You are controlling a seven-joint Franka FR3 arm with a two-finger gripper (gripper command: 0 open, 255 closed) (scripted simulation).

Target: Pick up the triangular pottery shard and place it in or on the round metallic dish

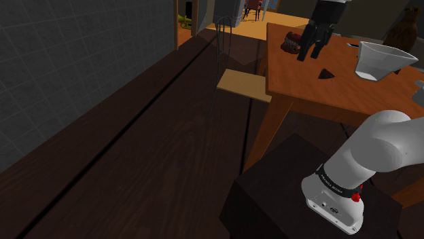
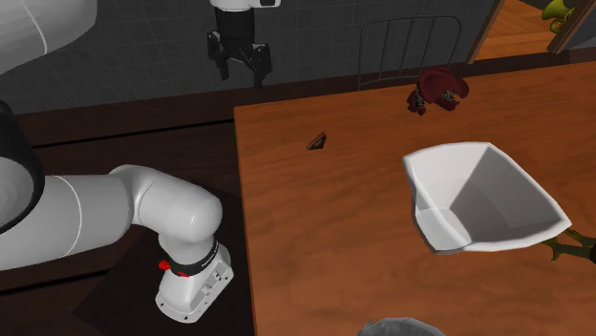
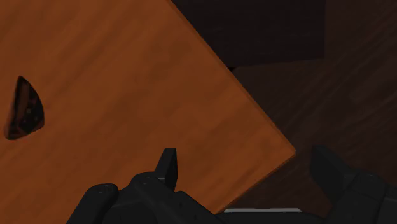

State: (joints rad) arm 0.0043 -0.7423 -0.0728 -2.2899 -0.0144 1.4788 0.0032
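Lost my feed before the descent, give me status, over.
Gripper open, empty, above the table corner. Triangular shard lying on table, untouched, apart from gripper. Bare tabletop between them.

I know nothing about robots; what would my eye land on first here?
The big white angular bowl catches the eye first, sitting on the orange-brown wooden table at the second exterior view's right. Next, the black two-finger gripper hangs open above a corner of the table, with the small dark triangular shard lying on the wood nearby, untouched.
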